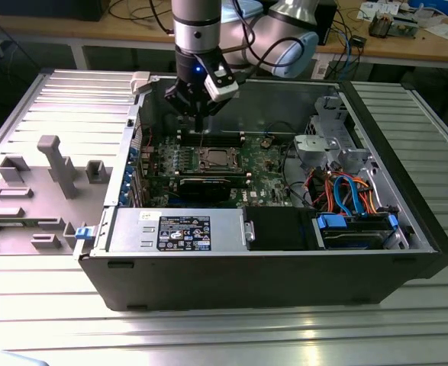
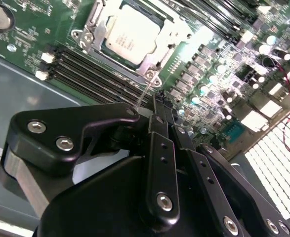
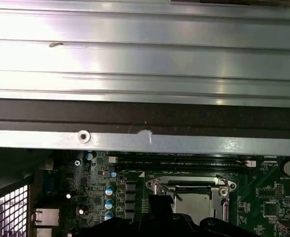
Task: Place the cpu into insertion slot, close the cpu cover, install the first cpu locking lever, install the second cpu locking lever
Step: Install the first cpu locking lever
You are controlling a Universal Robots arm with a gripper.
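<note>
The cpu [image 2: 127, 32] lies flat in the insertion slot [image 1: 225, 162] on the green board, its silver-grey top showing. The cpu cover [image 2: 163, 45] is folded down around it as a silver frame. A thin wire locking lever [image 2: 144, 94] sticks up from the socket's corner, close beside my fingertips. My gripper [image 2: 159, 98] hangs just above the board at that corner, shut, with nothing seen between the fingers. In the exterior view the gripper [image 1: 198, 122] points down over the memory slots behind the cpu [image 1: 213, 158]. The first wrist view shows the socket [image 3: 191, 197] with a lever [image 3: 167, 190] across it.
The open computer case [image 1: 285, 282] lies on a ribbed metal table. Memory slots [image 2: 93, 69] run beside the socket. A black graphics card [image 1: 204, 187], a power supply [image 1: 178, 229] and drive bays with coloured cables [image 1: 346, 191] fill the rest. Grey fixtures [image 1: 56, 164] stand at the exterior view's left.
</note>
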